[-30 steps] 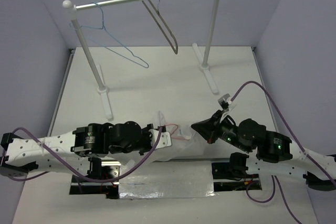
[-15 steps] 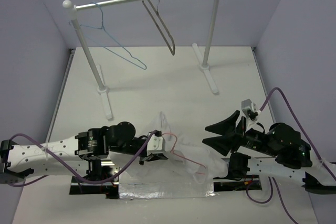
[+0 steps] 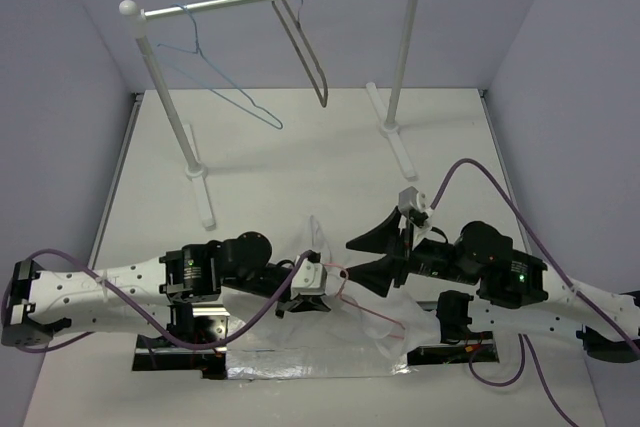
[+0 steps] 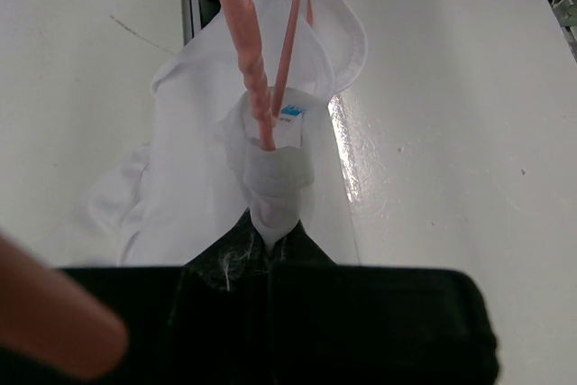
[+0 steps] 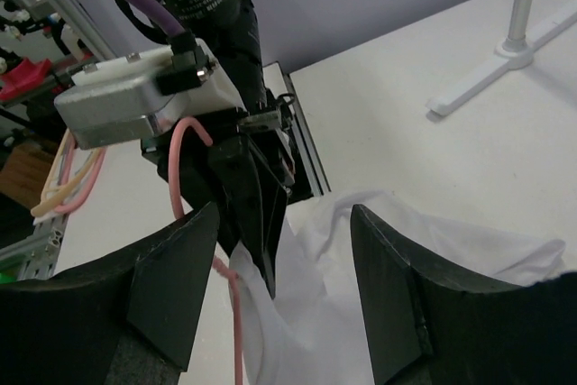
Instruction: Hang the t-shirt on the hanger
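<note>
Left claw (image 4: 270, 254) pinches the t-shirt (image 4: 198, 151) collar, with the hanger (image 4: 245, 33) wire threaded through it, at the near edge of the tabletop (image 3: 300, 157). Right claw (image 5: 284, 250) gapes, empty. Risk: thin fabric may slip off the wire if tugged.

Cannot tell whether the left gripper (image 4: 270, 257) pinches hanger (image 4: 242, 33) wire along with t-shirt (image 4: 194, 178) collar: hidden inside the dark fingers. Blurred to a pink smear just beside that gripper, cut off beyond its fingertips. Cut off too, in white folds, beneath the right gripper (image 5: 284, 223) and its spread fingers.
</note>
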Available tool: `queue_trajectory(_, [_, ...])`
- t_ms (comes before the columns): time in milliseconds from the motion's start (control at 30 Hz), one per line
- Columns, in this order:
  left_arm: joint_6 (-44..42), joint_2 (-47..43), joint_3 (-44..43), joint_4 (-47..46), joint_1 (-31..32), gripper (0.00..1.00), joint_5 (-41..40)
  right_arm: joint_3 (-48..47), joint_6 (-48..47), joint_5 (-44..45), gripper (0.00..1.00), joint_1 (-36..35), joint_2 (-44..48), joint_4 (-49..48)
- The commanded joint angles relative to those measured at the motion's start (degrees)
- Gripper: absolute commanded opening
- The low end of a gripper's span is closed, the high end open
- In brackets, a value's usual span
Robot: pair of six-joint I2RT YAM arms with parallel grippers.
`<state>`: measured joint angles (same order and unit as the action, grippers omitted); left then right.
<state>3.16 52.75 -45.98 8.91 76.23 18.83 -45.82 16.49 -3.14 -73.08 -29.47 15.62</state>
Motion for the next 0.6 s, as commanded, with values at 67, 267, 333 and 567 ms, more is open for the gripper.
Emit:
queue_trajectory(67, [0.5, 0.3, -1.7, -4.8, -0.2, 0.0, 1.2, 1.1, -0.8, -3.0, 0.67, 0.0, -4.3, -12.7])
queue_trajectory(267, [1.2, 0.2, -1.3, -4.8, -1.8, 0.0, 1.2, 2.6, 0.2, -2.8, 0.66, -0.9, -5.8, -15.4])
queue_trajectory(333, [1.4, -0.1, -1.0, -5.2, -2.0, 0.0, 1.6, 3.8, 0.9, 1.5, 0.67, -0.9, -4.3, -15.4])
queue_trajectory(567, [1.3, -2.6, -0.4, -4.5, -2.1, 0.0, 1.9, 5.4, 0.1, 5.5, 0.71, -0.8, 7.7, -10.1])
